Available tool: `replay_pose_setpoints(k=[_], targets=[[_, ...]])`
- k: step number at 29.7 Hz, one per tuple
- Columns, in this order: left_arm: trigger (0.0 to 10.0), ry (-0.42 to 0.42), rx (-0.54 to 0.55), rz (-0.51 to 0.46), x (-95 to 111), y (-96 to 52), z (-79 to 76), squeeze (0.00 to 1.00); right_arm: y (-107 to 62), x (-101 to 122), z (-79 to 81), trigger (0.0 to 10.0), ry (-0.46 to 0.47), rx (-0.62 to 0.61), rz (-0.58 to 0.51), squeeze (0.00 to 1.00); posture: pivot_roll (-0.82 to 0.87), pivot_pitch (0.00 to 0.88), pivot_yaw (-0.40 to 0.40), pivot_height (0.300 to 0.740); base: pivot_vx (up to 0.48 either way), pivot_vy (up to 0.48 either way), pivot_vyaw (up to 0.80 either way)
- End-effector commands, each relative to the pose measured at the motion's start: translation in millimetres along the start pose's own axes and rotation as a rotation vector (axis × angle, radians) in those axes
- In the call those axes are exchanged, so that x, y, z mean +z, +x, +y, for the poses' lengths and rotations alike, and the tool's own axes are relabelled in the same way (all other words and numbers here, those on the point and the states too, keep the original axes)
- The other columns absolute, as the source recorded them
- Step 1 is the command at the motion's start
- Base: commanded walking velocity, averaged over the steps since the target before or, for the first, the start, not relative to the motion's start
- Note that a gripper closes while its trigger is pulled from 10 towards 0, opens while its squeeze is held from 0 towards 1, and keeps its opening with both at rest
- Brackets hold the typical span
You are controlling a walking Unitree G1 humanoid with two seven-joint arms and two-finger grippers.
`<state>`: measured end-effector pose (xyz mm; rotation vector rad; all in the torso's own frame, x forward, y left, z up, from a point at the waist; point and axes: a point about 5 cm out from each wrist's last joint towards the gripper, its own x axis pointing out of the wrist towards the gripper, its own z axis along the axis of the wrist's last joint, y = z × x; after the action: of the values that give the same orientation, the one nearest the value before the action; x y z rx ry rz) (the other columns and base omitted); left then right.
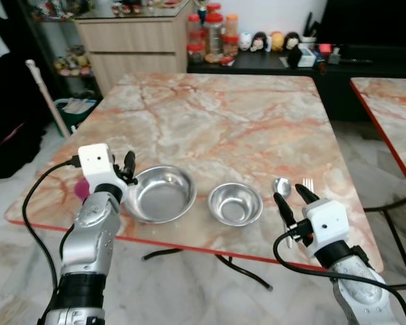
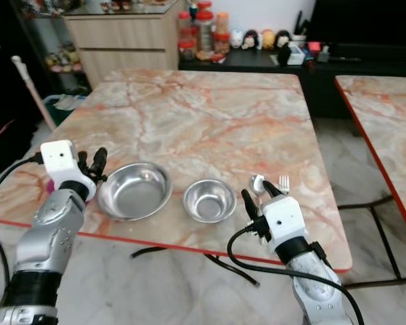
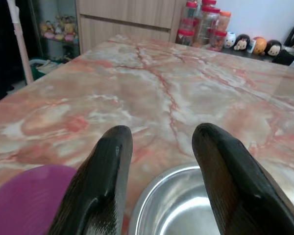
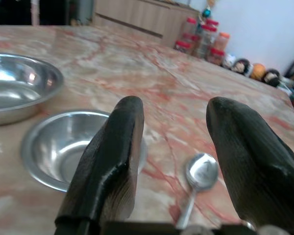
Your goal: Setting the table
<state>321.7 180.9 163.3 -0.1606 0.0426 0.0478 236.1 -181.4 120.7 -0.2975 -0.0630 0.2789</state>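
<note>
- No brand, label or writing can be read anywhere — the jars (image 1: 213, 34) and small figurines (image 1: 265, 41) on the dark sideboard beyond the desk's far edge are too small to tell.
- The marble-patterned desk (image 1: 223, 115) has a red rim; its whole far half lies bare, open room behind the tableware.
- All the tableware sits in a row along the near edge: a large steel bowl (image 1: 161, 193) toward the near left corner, a smaller steel bowl (image 1: 235, 203) just beside it at the middle, then a spoon (image 1: 281, 185) and a fork (image 1: 308, 184) lying side by side toward the near right corner.
- A purple cup (image 3: 27, 200) lies at the near left edge, beside the large bowl and mostly hidden behind the left arm in the head views.
- The left gripper (image 1: 128, 169) hovers at the large bowl's left rim, fingers (image 3: 105, 181) spread apart with nothing between them.
- The right gripper (image 1: 292, 200) hangs over the near edge just short of the spoon and fork, fingers (image 4: 112, 166) spread and empty — the spoon shows between them in the right wrist view, the small bowl off to one side.
- A second desk (image 1: 392, 115) of the same pattern stands to the right, across a gap of floor.
- A wooden cabinet (image 1: 132, 40) stands beyond the far left corner, and a pale stick (image 1: 46, 95) leans near the left edge.
</note>
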Motion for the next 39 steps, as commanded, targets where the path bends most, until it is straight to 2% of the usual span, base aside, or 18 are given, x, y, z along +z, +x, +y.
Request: replay_pose_setpoints(k=[1,4,7,12,13,19,33,37,38,39], targets=[[10.0,0.004,0.009,0.084,-4.2,-3.2,-3.3,0.00,0.2,1.3,1.5,10.0,0.013,0.006,-0.007,0.00,-0.08,0.026,0.068,0.740,0.000,0.000,0.00],[10.0,-0.005,0.021,0.184,-7.6,-7.0,-7.5,0.00,0.5,1.4,1.8,10.0,0.014,0.004,-0.009,0.00,-0.08,0.022,0.069,0.740,0.000,0.000,0.00],[10.0,-0.017,0.044,0.216,-0.1,-8.0,-11.5,0.00,1.0,1.0,2.6,10.0,0.016,0.004,-0.009,0.00,-0.08,0.016,0.071,0.740,0.000,0.000,0.00],[10.0,-0.022,0.094,0.241,3.9,-9.4,-9.7,0.00,1.2,0.5,3.2,10.0,0.019,0.004,-0.010,0.00,-0.08,0.012,0.071,0.740,0.000,0.000,0.00],[10.0,-0.022,0.105,0.253,4.5,-10.1,-9.1,1.00,1.3,0.4,3.4,10.0,0.020,0.004,-0.010,0.00,-0.07,0.010,0.071,0.740,0.000,0.000,0.00],[10.0,-0.077,0.199,0.324,1.4,-14.3,0.4,1.00,1.8,0.2,4.2,10.0,0.023,0.000,-0.013,0.00,-0.08,0.003,0.076,0.740,0.000,0.000,0.00],[10.0,-0.125,0.257,0.382,-1.6,-20.8,-0.3,1.00,2.0,-2.2,4.3,10.0,0.025,0.006,-0.009,0.00,-0.08,0.000,0.077,0.740,0.000,0.000,0.00],[10.0,-0.138,0.239,0.407,-4.8,-22.1,-1.1,1.00,2.1,-2.7,4.3,10.0,0.026,0.007,-0.009,0.00,-0.08,0.000,0.079,0.740,0.000,0.000,0.00],[10.0,-0.142,0.233,0.413,-5.8,-22.4,-2.1,0.94,2.2,-3.0,4.3,10.0,0.026,0.007,-0.009,0.00,-0.08,0.000,0.079,0.740,0.000,0.000,0.00],[10.0,-0.144,0.235,0.425,-8.5,-22.9,-2.9,0.00,2.2,-3.3,4.4,10.0,0.025,0.008,-0.008,0.00,-0.08,0.000,0.079,0.740,0.000,0.000,0.00]])
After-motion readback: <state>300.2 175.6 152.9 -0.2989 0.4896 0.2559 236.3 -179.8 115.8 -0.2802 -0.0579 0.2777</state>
